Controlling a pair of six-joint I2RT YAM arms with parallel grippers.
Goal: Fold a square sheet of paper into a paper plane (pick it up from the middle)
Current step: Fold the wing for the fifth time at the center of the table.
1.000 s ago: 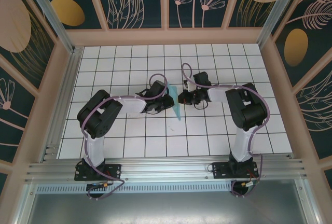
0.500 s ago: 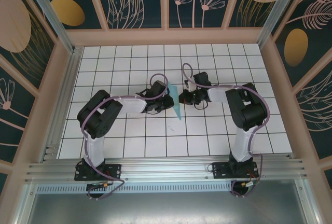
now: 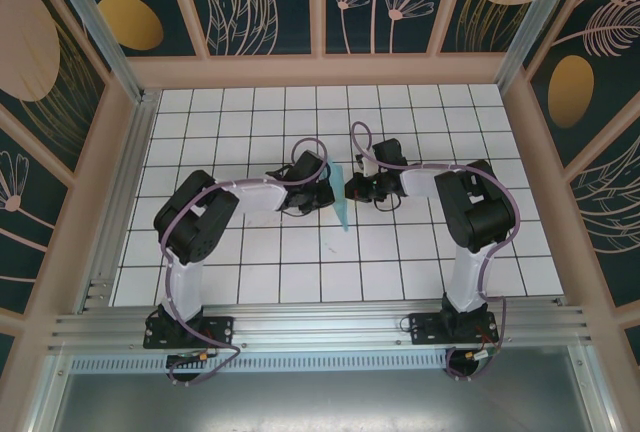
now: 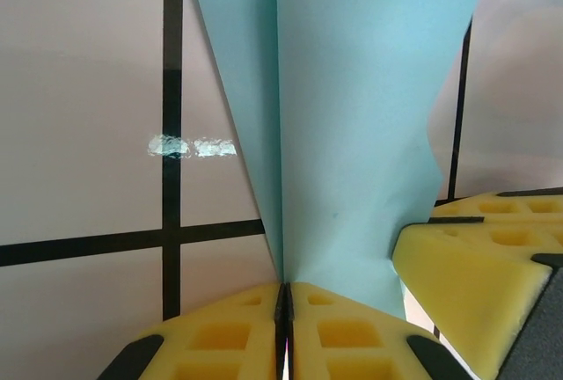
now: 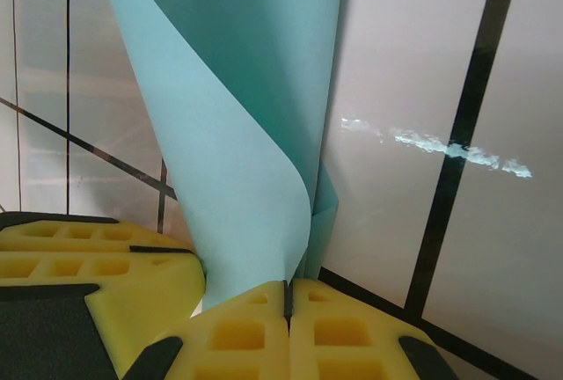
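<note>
Pinching the paper plane (image 4: 352, 134) along a folded edge, the left gripper (image 4: 283, 285) has its yellow pads pressed flat together, and the teal paper rises straight out of the seam between them. The right gripper (image 5: 287, 283) is closed just as tightly, its pads meeting on the lower edge of the same paper, which curls up and away in a loose curve. Each wrist view also catches a yellow pad of the other gripper just beside its own, close against the paper.

From above, the two grippers face each other across the plane near the middle of the white grid table (image 3: 420, 252) — the slim teal shape runs between them, tapering to a point toward the arm bases. Both arms rise from their bases, bend at the elbow and reach inward, with forearms low over the tiles.
</note>
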